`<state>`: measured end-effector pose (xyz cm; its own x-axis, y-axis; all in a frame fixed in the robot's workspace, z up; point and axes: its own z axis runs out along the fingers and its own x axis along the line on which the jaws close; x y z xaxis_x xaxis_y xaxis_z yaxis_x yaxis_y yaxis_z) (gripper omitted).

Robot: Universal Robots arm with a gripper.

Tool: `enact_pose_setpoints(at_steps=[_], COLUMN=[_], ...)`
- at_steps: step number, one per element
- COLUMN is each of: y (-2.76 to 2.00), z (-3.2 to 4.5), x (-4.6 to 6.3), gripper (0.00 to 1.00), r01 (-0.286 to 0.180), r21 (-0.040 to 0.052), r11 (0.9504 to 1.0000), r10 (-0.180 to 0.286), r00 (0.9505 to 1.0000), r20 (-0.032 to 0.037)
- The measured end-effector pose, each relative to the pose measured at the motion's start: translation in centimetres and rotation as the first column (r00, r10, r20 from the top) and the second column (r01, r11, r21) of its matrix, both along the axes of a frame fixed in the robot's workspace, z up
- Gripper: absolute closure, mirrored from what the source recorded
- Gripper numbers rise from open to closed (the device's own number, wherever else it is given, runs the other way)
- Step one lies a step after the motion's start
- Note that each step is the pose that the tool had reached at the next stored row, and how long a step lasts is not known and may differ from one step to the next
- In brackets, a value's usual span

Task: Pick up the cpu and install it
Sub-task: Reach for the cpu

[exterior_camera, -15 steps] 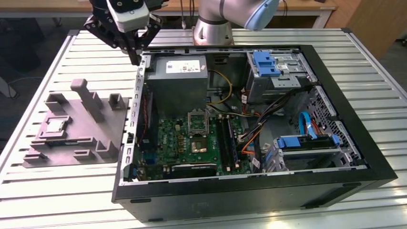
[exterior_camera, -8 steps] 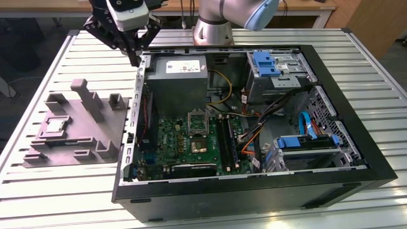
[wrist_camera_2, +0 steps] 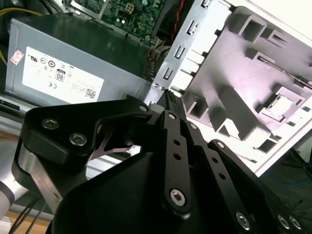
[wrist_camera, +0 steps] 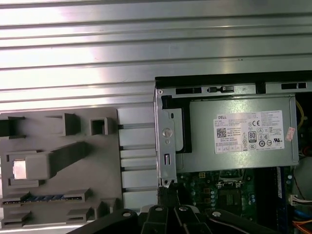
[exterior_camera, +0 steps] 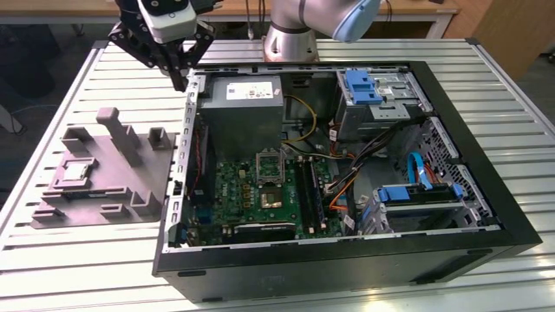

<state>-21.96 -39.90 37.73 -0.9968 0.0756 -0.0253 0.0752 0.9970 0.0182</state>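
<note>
The cpu [exterior_camera: 74, 172] is a small silvery square lying flat in a recess of the grey holder block [exterior_camera: 121, 188], at the exterior view's left, outside the computer case. Both wrist views catch it as a bright square [wrist_camera_2: 278, 105] [wrist_camera: 19, 169]. My gripper [exterior_camera: 180, 83] hangs high over the case's back left corner, fingers pointing down. Its black fingers meet at the tip [wrist_camera_2: 169, 96] with nothing between them, well away from the cpu. On the green motherboard inside the case sits the dark square socket [exterior_camera: 270, 197].
The open black computer case [exterior_camera: 485, 195] takes up most of the slatted metal table. A grey power-supply box [exterior_camera: 247, 104] [wrist_camera: 239, 134] sits just inside the corner under my gripper. Drive bays with blue clips [exterior_camera: 362, 88] and loose cables lie at the exterior view's right. One tall post rises from the holder block.
</note>
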Motion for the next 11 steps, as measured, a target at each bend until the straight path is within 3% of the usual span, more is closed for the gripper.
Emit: enact_pose_setpoints(at_steps=[11], y=[0.0], z=[-0.02], x=[-1.4], gripper=[0.89], r01=[0.0], r21=[0.0001], r11=[1.0], r10=[0.0], r00=[1.0], r20=[0.0])
